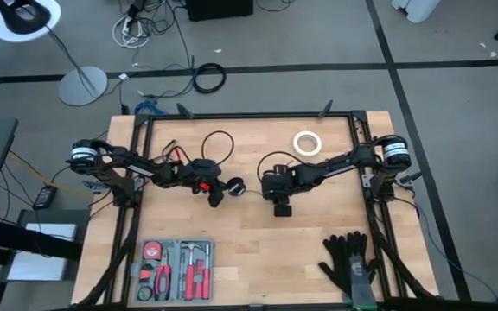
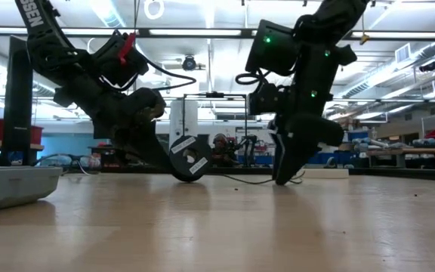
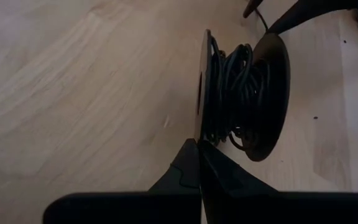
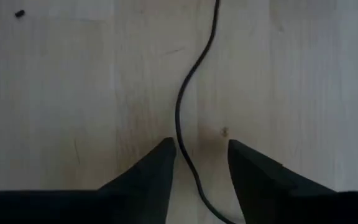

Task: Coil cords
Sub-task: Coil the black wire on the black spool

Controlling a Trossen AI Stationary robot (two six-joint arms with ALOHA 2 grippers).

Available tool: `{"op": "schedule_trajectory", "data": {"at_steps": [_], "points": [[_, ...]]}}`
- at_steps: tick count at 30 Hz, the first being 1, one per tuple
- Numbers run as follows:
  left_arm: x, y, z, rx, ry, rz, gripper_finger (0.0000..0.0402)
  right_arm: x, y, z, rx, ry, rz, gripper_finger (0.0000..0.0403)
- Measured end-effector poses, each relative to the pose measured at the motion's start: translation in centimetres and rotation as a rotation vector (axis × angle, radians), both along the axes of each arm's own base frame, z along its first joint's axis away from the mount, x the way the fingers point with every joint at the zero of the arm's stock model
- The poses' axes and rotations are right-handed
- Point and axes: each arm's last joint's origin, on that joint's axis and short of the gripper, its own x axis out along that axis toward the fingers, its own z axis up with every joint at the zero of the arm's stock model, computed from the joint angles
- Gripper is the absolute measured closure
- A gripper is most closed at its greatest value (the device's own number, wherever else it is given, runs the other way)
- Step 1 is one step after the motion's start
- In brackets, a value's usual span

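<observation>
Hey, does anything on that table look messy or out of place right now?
Mostly the cord: part is wound on the spool pinched by the left gripper, but a loose tail snakes across the wood between the right gripper's open fingers.

Mid-frame in the high view is crowded: the left tool (image 1: 215, 192), clamped on the spool (image 1: 233, 186), sits just beside the right tool (image 1: 281, 207), leaving only a narrow gap between them. The cord (image 4: 188, 99) runs on the worktop (image 1: 258, 250) between the right tool's parted fingers (image 4: 151, 171). Lower centre lies bare. The tool tray (image 1: 173, 269) blocks lower left, gloves (image 1: 351, 259) lower right, the tape ring (image 1: 308, 143) upper right.
</observation>
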Motion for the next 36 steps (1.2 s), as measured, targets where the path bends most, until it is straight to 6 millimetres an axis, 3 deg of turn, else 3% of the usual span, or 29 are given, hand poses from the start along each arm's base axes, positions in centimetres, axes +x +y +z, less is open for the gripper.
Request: {"op": "schedule_trajectory", "data": {"at_steps": [4,9,15,25,33,36], "points": [[0.0,0.0,0.0,0.000,-0.001,-0.001,0.0401,-0.9,-0.1,0.5,-0.007,0.055,-0.018,0.0273],[0.0,0.0,0.0,0.000,0.000,-0.001,0.0401,-2.4,-0.8,1.2,-0.043,0.149,-0.083,0.0386],[0.0,0.0,0.0,-0.001,-0.001,-0.002,0.0401,-2.5,-1.7,2.0,-0.028,0.097,-0.217,0.0399],[0.0,0.0,0.0,-0.001,0.001,-0.003,0.0401,-1.6,-0.8,2.9,0.027,-0.017,-0.078,0.0395],[0.1,0.0,0.1,0.001,-0.009,-0.003,0.0402,-0.6,-0.3,3.3,0.041,-0.114,-0.006,0.0318],[0.0,0.0,0.1,0.001,-0.007,-0.003,0.0401,-0.4,-0.3,2.6,0.043,-0.121,-0.007,0.0289]]}}
